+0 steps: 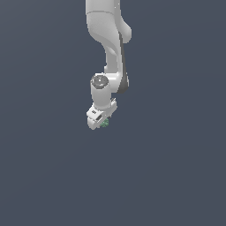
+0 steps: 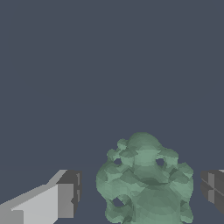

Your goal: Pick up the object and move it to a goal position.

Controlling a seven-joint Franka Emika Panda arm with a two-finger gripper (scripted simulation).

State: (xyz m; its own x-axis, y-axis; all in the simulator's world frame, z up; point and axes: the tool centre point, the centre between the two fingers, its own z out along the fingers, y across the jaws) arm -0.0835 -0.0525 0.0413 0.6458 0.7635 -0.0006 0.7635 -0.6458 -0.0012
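The object [image 2: 144, 183] is a small lumpy green clump, mottled pale and darker green. In the wrist view it sits between my two fingers, with a narrow gap of grey ground showing on each side. My gripper [image 2: 142, 192] is open around it, one dark pad [image 2: 72, 192] on one side and the other pad [image 2: 213, 189] on the opposite side. In the exterior view the white gripper [image 1: 99, 122] is lowered to the ground and only a speck of the object [image 1: 105, 124] peeks out at its tip. The rest is hidden by the hand.
A plain dark grey-blue floor [image 1: 167, 176] fills both views. The white arm [image 1: 108, 39] comes down from the top of the exterior view. No goal marker shows.
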